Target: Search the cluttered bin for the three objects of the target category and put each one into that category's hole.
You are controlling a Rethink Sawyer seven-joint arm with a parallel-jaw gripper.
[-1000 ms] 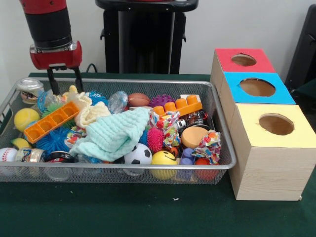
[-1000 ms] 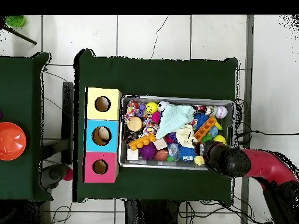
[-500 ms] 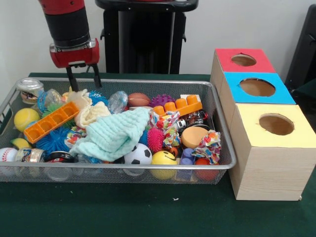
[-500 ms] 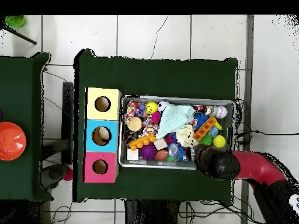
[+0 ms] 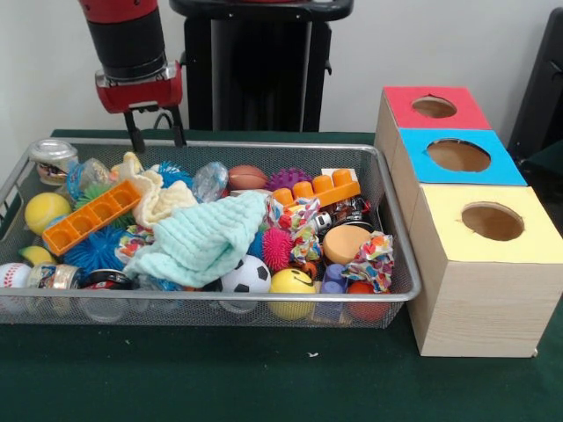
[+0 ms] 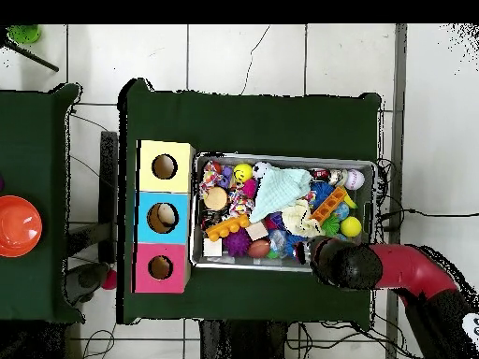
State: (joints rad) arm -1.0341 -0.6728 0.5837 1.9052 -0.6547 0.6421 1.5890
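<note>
Gripper: red-and-black gripper (image 5: 155,139) hangs over the far rim of the silver wire-mesh bin (image 5: 394,236), its two thin black fingers (image 5: 136,139) spread apart with nothing between them.
Change: a second ago the tips were above the clutter at the bin's corner, by the orange ridged tray (image 5: 91,216); since then the gripper has slid along the rim toward the bin's middle. Overhead view agrees: the arm's round wrist (image 6: 344,265) now sits just outside the bin wall.
Contents: nothing appears to have left the bin. Mint-green knitted cloth (image 5: 203,237) lies draped over the centre pile, covering whatever is beneath.
Candidates: target category is not stated. Balls show plainly: yellow tennis ball (image 5: 45,210), black-and-white soccer ball (image 5: 245,274), yellow smiley ball (image 5: 292,283), brown toy football (image 5: 247,177).
Holes: wooden box with red lid (image 5: 435,107), blue lid (image 5: 457,156) and yellow lid (image 5: 492,222) stands on the green worktop (image 5: 264,378), just beside the bin. Whether anything is inside, cannot tell.
Meaning: that dip came up empty, by the look of it. No pick made; likely repositioning for a fresh descent elsewhere.
</note>
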